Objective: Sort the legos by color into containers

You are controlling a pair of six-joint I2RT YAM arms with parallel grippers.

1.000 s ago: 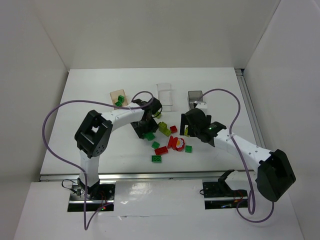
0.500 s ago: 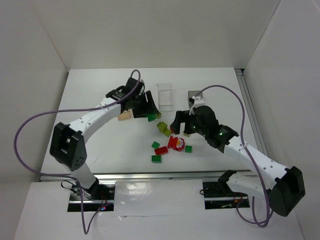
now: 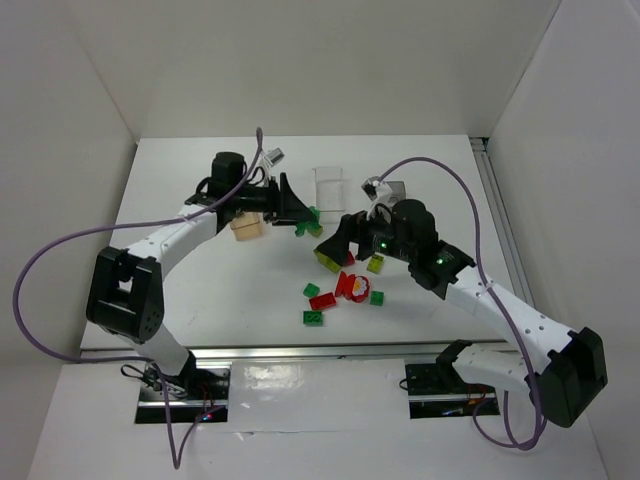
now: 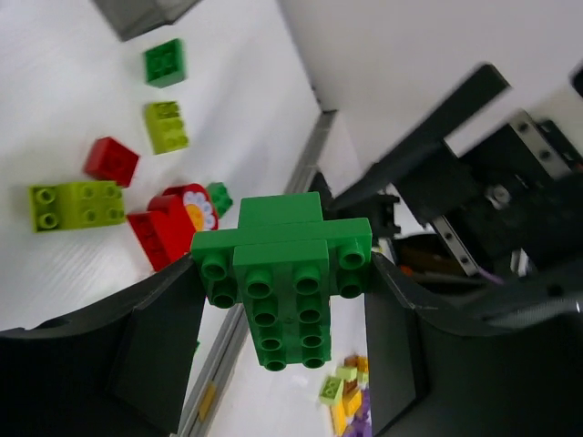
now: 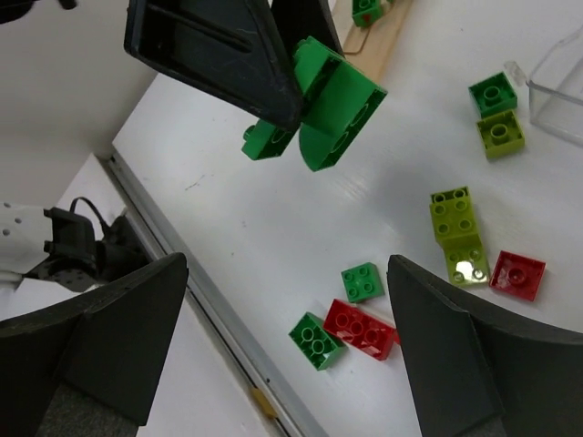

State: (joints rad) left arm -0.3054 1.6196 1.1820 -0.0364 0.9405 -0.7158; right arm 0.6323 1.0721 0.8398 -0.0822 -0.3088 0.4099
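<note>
My left gripper (image 4: 282, 282) is shut on a dark green lego (image 4: 284, 273), made of stacked bricks, and holds it in the air. In the top view the gripper (image 3: 305, 218) hangs between the orange-tan container (image 3: 245, 226) and the clear container (image 3: 330, 186). My right gripper (image 5: 282, 337) is open and empty above loose legos: a green brick (image 5: 363, 281), a red brick (image 5: 362, 330) and another green brick (image 5: 316, 340). In the top view the right gripper (image 3: 338, 245) is over the heap, near the round red piece (image 3: 353, 285). The dark grey container (image 3: 393, 189) is partly hidden behind the right arm.
More bricks lie scattered: yellow-green (image 5: 460, 232), red (image 5: 516, 275), green (image 5: 493, 94) and yellow-green (image 5: 500, 134) by the clear container. A green brick (image 5: 366, 9) lies in the orange-tan container. The table's metal front rail (image 3: 300, 350) runs near the arm bases.
My left gripper has lifted the green lego off the heap and carried it back towards the containers. My right gripper has swung left over the loose bricks, still open.
</note>
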